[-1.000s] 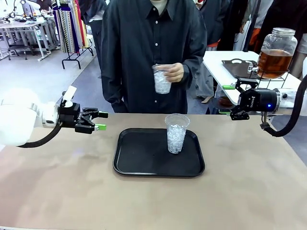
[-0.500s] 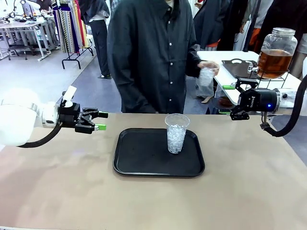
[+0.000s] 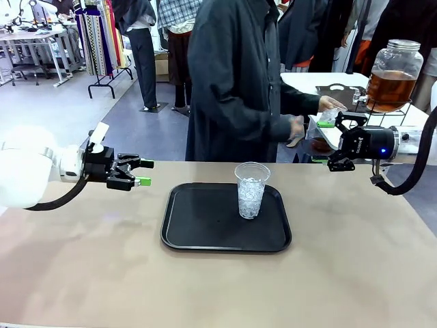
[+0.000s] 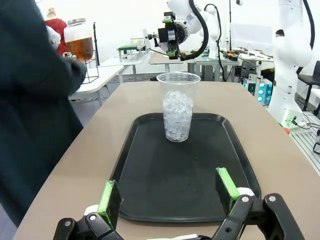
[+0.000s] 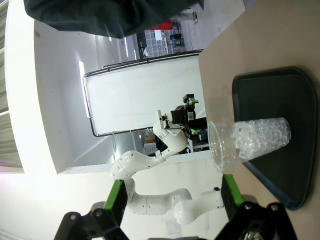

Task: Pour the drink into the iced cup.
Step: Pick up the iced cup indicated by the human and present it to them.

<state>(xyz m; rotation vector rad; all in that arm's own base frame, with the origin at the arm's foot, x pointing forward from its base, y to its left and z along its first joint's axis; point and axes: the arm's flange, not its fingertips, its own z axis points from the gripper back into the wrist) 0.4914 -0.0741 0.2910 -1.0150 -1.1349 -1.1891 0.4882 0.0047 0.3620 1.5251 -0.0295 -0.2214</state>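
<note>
The iced cup (image 3: 251, 190) stands upright on the tray (image 3: 198, 236) at frame centre, seemingly set for filling, while the drink (image 3: 389, 90) sits in its jar (image 3: 401, 53) at upper right near a person's arm (image 3: 300, 106), and the left hand (image 3: 140, 172) and right hand (image 3: 322, 142) hover empty with fingers apart, likely keeping clear.

No legible text, labels or numbers, faint print on right claw (image 3: 322, 142) too small to read
</note>
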